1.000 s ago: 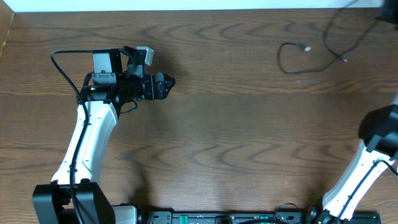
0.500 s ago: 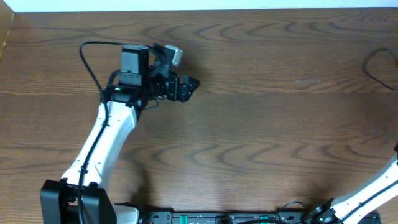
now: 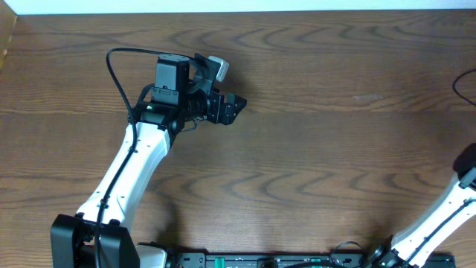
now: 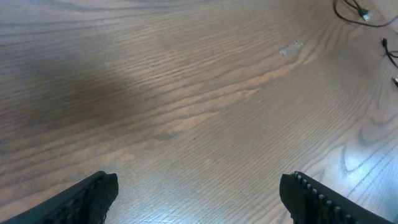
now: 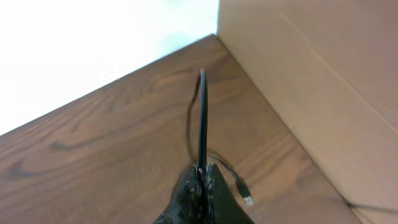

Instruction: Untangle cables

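Note:
In the right wrist view my right gripper (image 5: pixel 202 169) is shut on a thin black cable (image 5: pixel 202 118) that runs straight up from the jaws. A loop of it trails below, ending in a small silver plug (image 5: pixel 247 199) on the wood. Overhead, only a black arc of cable (image 3: pixel 459 80) shows at the right edge. My left gripper (image 3: pixel 236 108) hovers over the upper left-middle of the table, far from it. Its fingers (image 4: pixel 93 194) stand wide open with only bare wood between them. More cable ends (image 4: pixel 360 11) lie at the top right of the left wrist view.
A brown cardboard wall (image 5: pixel 311 81) stands right next to the held cable, at the table's corner. A small pale mark (image 3: pixel 368 97) sits on the wooden table (image 3: pixel 297 171). The right arm (image 3: pixel 450 208) leans off the lower right edge of the overhead view.
The cables have been dragged rightward, almost out of the overhead view. The right arm has swung further right. The left arm has moved right and slightly forward, still open.

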Robot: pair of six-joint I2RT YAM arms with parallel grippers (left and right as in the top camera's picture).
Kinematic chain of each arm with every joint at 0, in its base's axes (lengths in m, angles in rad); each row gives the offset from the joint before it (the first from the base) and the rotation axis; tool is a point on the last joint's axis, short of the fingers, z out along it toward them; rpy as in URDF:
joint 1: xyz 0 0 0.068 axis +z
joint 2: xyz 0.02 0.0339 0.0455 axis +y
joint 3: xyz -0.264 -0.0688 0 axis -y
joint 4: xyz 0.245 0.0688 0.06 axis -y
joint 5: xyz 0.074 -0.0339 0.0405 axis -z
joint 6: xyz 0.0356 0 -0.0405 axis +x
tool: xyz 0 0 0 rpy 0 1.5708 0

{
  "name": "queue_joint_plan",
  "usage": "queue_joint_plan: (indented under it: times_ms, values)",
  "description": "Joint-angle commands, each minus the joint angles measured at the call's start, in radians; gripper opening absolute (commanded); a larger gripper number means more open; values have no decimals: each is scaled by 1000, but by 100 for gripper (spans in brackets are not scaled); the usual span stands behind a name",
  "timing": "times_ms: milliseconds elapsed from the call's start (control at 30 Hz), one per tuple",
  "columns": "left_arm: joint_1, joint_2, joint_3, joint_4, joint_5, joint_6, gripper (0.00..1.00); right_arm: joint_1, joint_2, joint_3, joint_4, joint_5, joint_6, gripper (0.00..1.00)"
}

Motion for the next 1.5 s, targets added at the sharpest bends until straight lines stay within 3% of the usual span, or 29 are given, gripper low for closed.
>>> queue_joint_plan:
  times_ms: [0, 367, 900, 933, 967, 1000, 1033, 1067, 1467]
  values:
    - [-2, -7, 7, -13, -9, 9, 88, 27, 82, 14, 18, 126, -19, 1]
    - [-54, -7, 7, -14, -14, 10, 88, -25, 293, 14, 37, 214, -37, 1]
    - [-100, -7, 7, -6, -70, 11, 89, -73, 305, 18, 27, 232, 2, 2]
    - [-100, -7, 7, -6, -70, 14, 89, -72, 305, 18, 27, 232, 2, 10]
    - [-100, -7, 7, -6, -70, 14, 89, -71, 305, 18, 26, 232, 2, 28]
    - [-100, -7, 7, -6, -70, 14, 89, -71, 305, 20, 24, 232, 2, 33]
    - [-100, -7, 7, -6, -70, 14, 89, -71, 305, 24, 22, 228, 2, 49]
    - [-100, -7, 7, -6, -70, 14, 89, -70, 305, 31, 18, 222, 5, 99]
    - [-100, -7, 7, -6, -70, 27, 93, 20, 303, 258, -181, 86, 122, 99]
